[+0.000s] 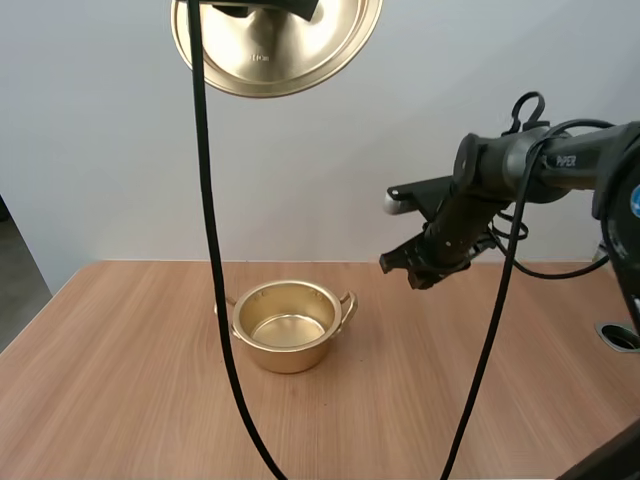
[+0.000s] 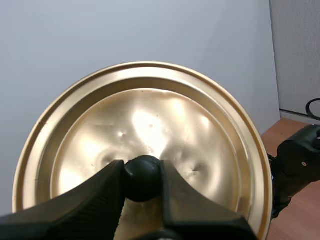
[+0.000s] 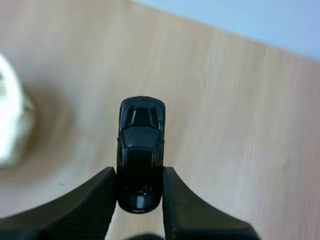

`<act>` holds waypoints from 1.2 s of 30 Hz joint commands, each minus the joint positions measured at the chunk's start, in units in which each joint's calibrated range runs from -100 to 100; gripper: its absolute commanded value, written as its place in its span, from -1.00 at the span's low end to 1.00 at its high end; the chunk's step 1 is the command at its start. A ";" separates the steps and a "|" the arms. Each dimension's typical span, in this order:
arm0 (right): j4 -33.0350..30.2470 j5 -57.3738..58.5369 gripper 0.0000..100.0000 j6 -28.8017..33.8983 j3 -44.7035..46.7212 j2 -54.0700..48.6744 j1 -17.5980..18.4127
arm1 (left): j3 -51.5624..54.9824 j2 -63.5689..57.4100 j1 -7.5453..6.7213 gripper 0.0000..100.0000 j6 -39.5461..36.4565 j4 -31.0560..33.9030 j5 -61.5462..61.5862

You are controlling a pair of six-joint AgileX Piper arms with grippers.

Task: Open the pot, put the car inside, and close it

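Two loads aloft, left gripper (image 2: pixel 142 172) pinching black knob (image 2: pixel 142 184) of gold lid (image 2: pixel 150 115) high above table (image 1: pixel 450 380), right gripper (image 3: pixel 140 187) clamped on small black car (image 3: pixel 141 140) in air to right of pot (image 1: pixel 288 325), pot open, upright mid-table.

High view: lid (image 1: pixel 275 45) cut off by frame edge. Left wrist view: lid's near rim and knob (image 2: pixel 142 177) sides hidden behind left jaws. Right wrist view: pot (image 3: pixel 10 115) beside car (image 3: pixel 140 150) a pale blur, cut off; car's near end visible between right jaws.
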 commanded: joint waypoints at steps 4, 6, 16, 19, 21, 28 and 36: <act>4.89 2.83 -1.00 -3.49 -4.80 0.18 5.54 | -3.22 0.03 -0.04 -1.00 -0.85 0.10 -0.44; 4.34 2.88 -1.00 -3.88 -5.65 0.86 8.28 | -4.25 0.03 -0.04 -1.00 -0.97 0.10 -0.44; 3.57 -0.43 -1.00 -4.21 -9.56 13.31 16.11 | -4.50 0.45 0.03 -1.00 -1.05 0.10 0.30; 3.57 -0.43 -1.00 -4.21 -11.78 18.23 17.18 | -4.50 0.74 0.87 -1.00 -1.05 0.10 0.30; 3.57 -0.43 -1.00 -4.21 -12.46 21.00 17.58 | -4.50 1.47 1.81 -1.00 -1.05 0.00 -0.04; 2.76 -0.52 -1.00 -4.58 -13.45 28.35 17.56 | -4.50 1.47 2.74 -1.00 -1.05 -0.50 -1.04; 2.76 -1.19 -1.00 -4.58 -13.45 29.40 17.56 | -4.50 1.47 2.74 -1.00 -1.05 -0.50 -0.35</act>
